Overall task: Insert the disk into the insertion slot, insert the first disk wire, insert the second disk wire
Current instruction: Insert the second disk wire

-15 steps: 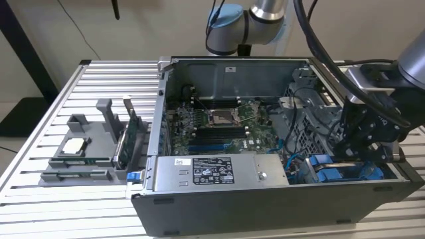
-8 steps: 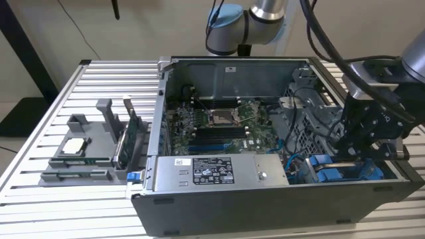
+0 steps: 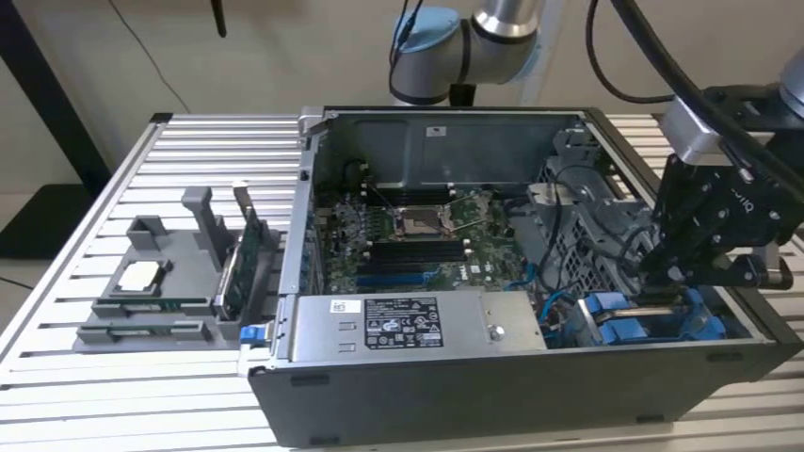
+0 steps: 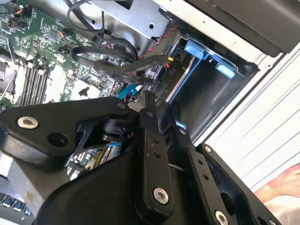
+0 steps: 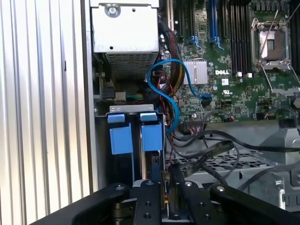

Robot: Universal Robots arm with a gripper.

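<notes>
Down inside the open computer case (image 3: 503, 395), the gripper (image 3: 666, 282) hangs over the insertion slot (image 5: 133, 140). Its fingers (image 4: 152, 140) look narrowly set, nearly together, near a black wire (image 4: 117, 65); whether they pinch anything I cannot tell.

Quick count: one open PC case (image 3: 528, 377), one motherboard (image 3: 415, 235) in it, one PSU box (image 3: 415, 325), two blue drive carriers (image 5: 120, 138) (image 5: 152, 136) side by side, and one grey parts holder (image 3: 164, 282) outside.
</notes>
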